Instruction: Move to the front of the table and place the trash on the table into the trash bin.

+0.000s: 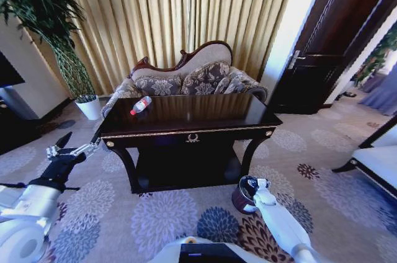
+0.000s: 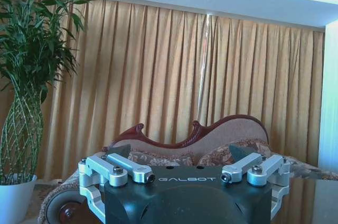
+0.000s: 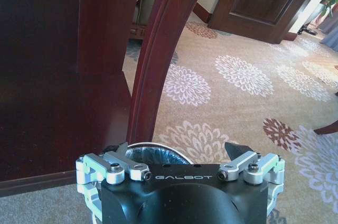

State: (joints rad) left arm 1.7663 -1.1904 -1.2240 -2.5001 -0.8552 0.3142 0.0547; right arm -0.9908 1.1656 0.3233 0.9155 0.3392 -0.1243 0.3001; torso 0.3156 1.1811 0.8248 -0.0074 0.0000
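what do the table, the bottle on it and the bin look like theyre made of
The table: dark wood by its look, high-gloss finish, mirror-like reflections on top, gold trim along the edge. The bottle: clear plastic, probably, see-through body with a red cap. The trash bin: dark maroon, smooth; plastic or metal, cannot tell.

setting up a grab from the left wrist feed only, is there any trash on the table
Observer: Can't tell from the left wrist feed; in the head view a bottle lies on its side near the table's far left corner.
Operator: where's my left pincer compared to it
Observer: The left pincer hangs open off the table's left front corner, higher than the top.
Operator: and the bin
Observer: The bin stands on the carpet by the table's right front leg, with the open right pincer just above its rim.
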